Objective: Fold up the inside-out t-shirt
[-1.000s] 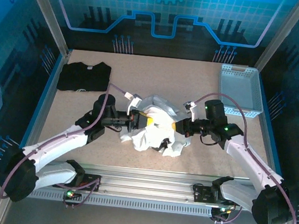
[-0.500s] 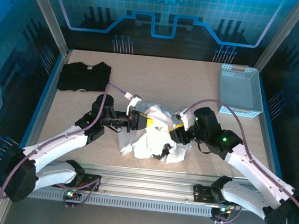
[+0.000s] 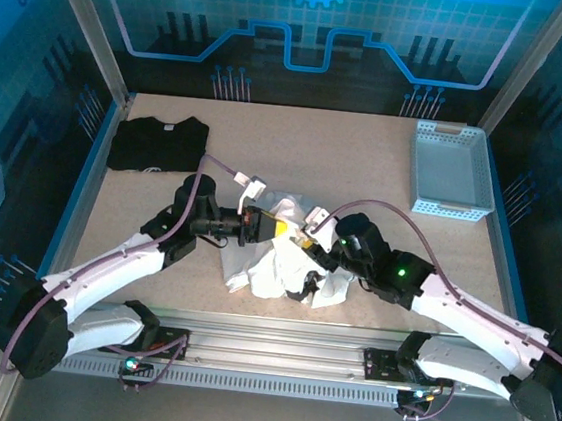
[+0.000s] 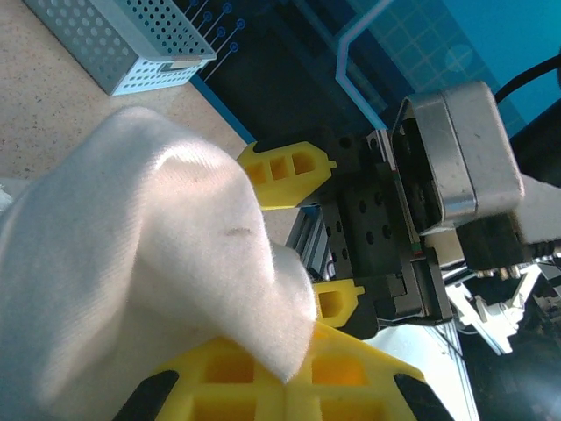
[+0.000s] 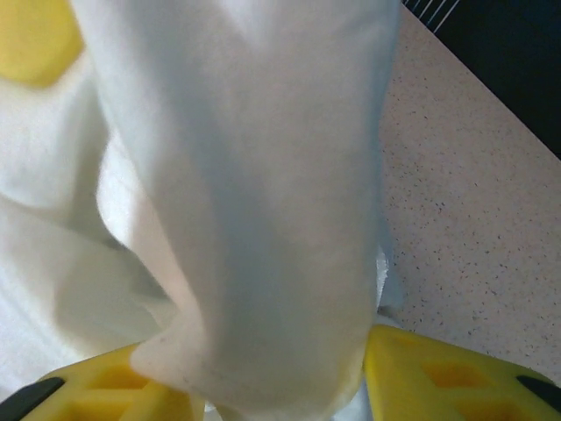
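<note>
Speckled beige desk (image 3: 307,153) inside a blue-lit enclosure. Near its middle, inside-out t-shirt (image 3: 277,265): white, thin, bunched in a loose heap with folds standing up, nowhere flat.

Pinched at its upper left edge by left jaws, closed tight on a fold of cloth rising straight out from between the yellow fingers (image 4: 245,386). Facing them almost nose to nose, right jaws: parted, clear gap between, with a thick hanging band of the same fabric running down through that gap, apparently draped rather than clamped. Gripped part of the garment impossible to identify, hem or sleeve.

Far beyond left jaws, off to their outer side, black folded t-shirt (image 3: 157,144), well apart. Far beyond right jaws, toward the back right corner, pale perforated basket (image 3: 452,170), also well apart.

Risks, as a judgement only:
- With one firm pinch alone, could drag the whole heap across the desk instead of spreading it.
- Could lose the loose band out of right jaws on any sideways move.
- Closing right there could catch several layers at once and lock the bunch in.
- With both heads so near, could knock together on a small inward move.
- Could snag thin cloth on a finger edge and twist it further.
</note>
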You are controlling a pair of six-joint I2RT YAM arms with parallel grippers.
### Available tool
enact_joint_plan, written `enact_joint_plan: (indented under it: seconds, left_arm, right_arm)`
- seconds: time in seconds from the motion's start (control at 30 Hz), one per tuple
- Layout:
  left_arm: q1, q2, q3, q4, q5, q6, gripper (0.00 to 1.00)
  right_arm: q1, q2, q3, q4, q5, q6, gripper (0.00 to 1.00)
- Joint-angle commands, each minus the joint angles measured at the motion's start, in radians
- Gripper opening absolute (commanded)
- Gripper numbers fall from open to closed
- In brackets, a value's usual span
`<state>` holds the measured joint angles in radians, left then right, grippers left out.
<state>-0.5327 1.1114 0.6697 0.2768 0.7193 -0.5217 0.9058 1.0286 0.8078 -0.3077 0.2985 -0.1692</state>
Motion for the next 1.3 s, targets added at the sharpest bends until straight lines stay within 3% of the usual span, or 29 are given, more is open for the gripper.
enact_joint_plan:
  seconds: [0.0, 0.13, 0.2, 0.27, 0.33, 0.43, 0.6, 0.83, 0.97, 1.1, 1.27]
  left_arm:
    - [0.008, 0.013, 0.044, -0.030, -0.019, 0.031, 0.00]
    - [0.021, 0.027, 0.057, -0.082, -0.072, 0.037, 0.00]
    - [0.044, 0.041, 0.068, -0.127, -0.114, 0.028, 0.00]
    - [0.086, 0.053, 0.066, -0.132, -0.117, 0.005, 0.00]
    - [0.119, 0.054, 0.056, -0.113, -0.107, -0.013, 0.06]
    - [0.122, 0.027, 0.047, -0.138, -0.142, 0.011, 0.20]
    - [0.108, -0.056, 0.002, -0.223, -0.259, 0.024, 0.42]
    - [-0.021, -0.214, 0.009, -0.497, -0.588, 0.107, 0.64]
    - [-0.078, -0.238, 0.022, -0.542, -0.672, 0.151, 0.65]
    - [-0.087, -0.147, 0.062, -0.523, -0.635, 0.171, 0.56]
    - [-0.090, -0.020, 0.119, -0.445, -0.590, 0.195, 0.56]
  right_arm:
    - [0.029, 0.005, 0.048, 0.065, 0.054, -0.047, 0.43]
    - [0.031, -0.025, 0.055, 0.063, -0.036, -0.036, 0.11]
    - [0.007, -0.045, 0.062, 0.058, -0.146, -0.001, 0.01]
    - [-0.055, -0.042, 0.067, 0.056, -0.339, 0.079, 0.00]
    - [-0.117, -0.012, 0.101, 0.083, -0.501, 0.190, 0.00]
    - [-0.162, 0.055, 0.126, 0.122, -0.609, 0.335, 0.00]
    - [-0.207, 0.150, 0.161, 0.201, -0.698, 0.534, 0.00]
    - [-0.233, 0.210, 0.200, 0.234, -0.748, 0.617, 0.00]
    - [-0.255, 0.220, 0.209, 0.215, -0.761, 0.619, 0.00]
    - [-0.268, 0.216, 0.214, 0.195, -0.766, 0.611, 0.00]
    - [-0.272, 0.208, 0.214, 0.181, -0.768, 0.606, 0.00]
